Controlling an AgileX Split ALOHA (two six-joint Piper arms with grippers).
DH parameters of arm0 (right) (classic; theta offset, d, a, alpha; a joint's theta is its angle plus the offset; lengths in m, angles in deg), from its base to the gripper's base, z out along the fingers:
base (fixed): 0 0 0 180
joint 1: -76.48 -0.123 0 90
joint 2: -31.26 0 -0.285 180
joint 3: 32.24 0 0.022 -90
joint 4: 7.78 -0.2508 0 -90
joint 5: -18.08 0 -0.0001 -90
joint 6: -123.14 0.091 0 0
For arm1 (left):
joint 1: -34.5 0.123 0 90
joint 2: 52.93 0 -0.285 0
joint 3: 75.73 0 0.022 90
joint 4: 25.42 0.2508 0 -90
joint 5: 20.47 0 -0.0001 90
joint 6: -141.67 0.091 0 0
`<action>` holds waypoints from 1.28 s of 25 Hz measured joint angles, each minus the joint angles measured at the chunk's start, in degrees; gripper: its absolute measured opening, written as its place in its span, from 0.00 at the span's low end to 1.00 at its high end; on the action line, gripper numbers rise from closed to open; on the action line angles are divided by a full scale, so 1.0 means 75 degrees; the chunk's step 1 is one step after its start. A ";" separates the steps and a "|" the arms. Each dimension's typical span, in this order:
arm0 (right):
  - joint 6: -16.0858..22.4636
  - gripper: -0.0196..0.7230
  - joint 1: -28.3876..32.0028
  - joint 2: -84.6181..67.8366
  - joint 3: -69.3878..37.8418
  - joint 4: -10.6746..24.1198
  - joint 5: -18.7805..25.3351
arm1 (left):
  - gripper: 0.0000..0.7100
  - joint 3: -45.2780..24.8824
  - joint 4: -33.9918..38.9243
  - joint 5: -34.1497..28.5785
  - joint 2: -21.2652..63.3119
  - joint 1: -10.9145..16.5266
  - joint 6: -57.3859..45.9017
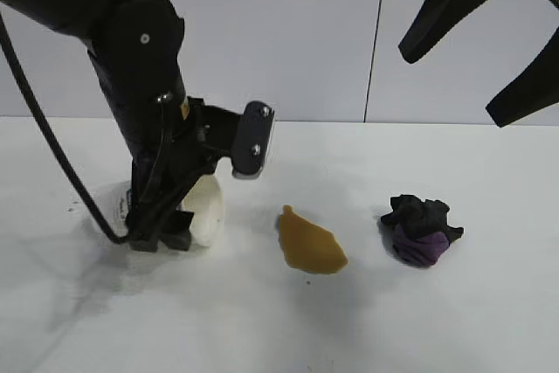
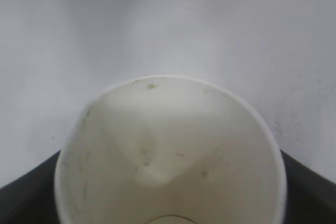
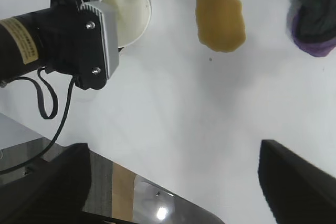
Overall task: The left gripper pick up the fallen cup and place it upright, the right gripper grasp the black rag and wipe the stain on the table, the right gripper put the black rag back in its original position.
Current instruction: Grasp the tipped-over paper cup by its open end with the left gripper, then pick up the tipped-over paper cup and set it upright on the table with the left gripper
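Two tools in view, left tool (image 1: 166, 224) low on the table (image 1: 262, 329), fingers either side of the cup (image 1: 205, 209), grip uncertain, cup largely hidden behind the arm, right tool (image 1: 489, 50) spread, raised above the rag (image 1: 421, 230), stain (image 1: 310, 242) between cup and rag.

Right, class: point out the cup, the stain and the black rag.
cup (image 1: 208, 209), exterior view, on its white open rim.
stain (image 1: 310, 243), exterior view, on the blotch's middle.
black rag (image 1: 421, 229), exterior view, on the wad's centre.
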 joint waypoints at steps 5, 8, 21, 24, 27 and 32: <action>0.0000 0.84 0.0000 0.0000 0.0000 -0.0001 -0.0020 | 0.79 0.0000 -0.2362 0.1242 0.0970 0.0726 0.0000; 0.0000 0.84 0.0000 0.0000 0.0000 -0.0001 -0.0049 | 0.79 -0.0058 -0.3757 0.1420 0.1457 0.1449 0.0115; 0.0000 0.84 0.0000 0.0000 0.0000 -0.0007 -0.0335 | 0.79 -0.1247 -1.1006 0.1153 0.2098 0.3708 0.5089; 0.0000 0.84 0.0000 0.0000 0.0000 -0.0007 -0.0338 | 0.79 -0.1647 -1.3428 0.0204 0.2098 0.3981 0.7578; 0.0000 0.84 0.0000 0.0000 0.0000 -0.0007 -0.0344 | 0.79 -0.2057 -1.4326 -0.1058 0.2098 0.4266 0.9456; 0.0000 0.84 0.0000 0.0000 0.0000 -0.0007 -0.0371 | 0.79 -0.2595 -1.4436 -0.1966 0.2098 0.4779 1.0791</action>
